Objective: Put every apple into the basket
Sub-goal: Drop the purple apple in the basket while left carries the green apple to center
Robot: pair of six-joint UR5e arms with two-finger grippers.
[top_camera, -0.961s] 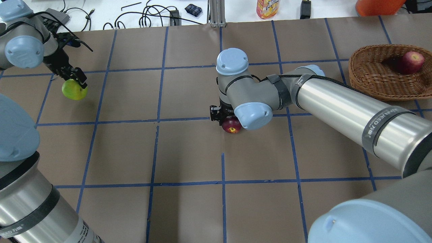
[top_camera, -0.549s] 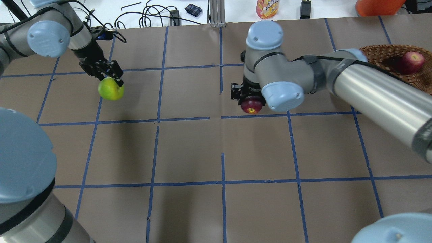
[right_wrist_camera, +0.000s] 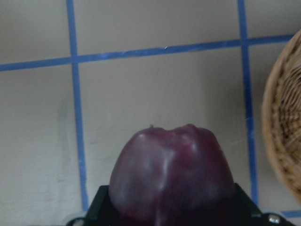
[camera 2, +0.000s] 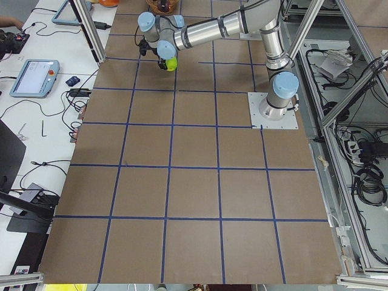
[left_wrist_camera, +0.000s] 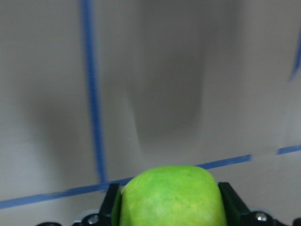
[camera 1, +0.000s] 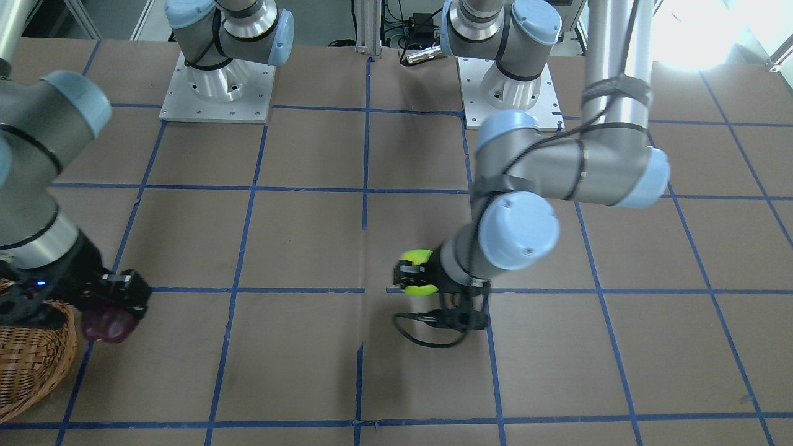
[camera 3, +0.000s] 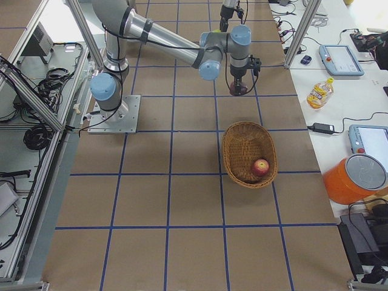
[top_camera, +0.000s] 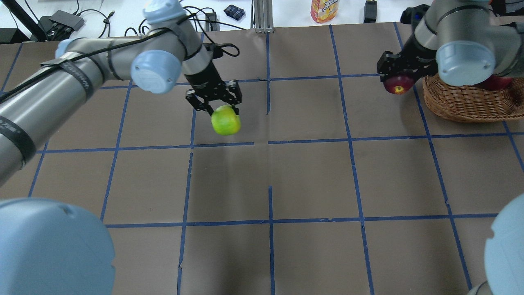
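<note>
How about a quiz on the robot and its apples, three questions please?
1. True or false: the green apple held by the left gripper hangs right over the basket.
2. Which one holds the maroon apple? A: the left gripper. B: the right gripper. C: neither.
3. Fill in: the number of apples lying in the basket is ____.

Key: 1 false, it hangs over the table's middle, far from the basket. 2 B. 3 one, the red apple.

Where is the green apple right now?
In the overhead view the green apple is held in the left gripper, above the table left of centre, far from the basket at right.
</note>
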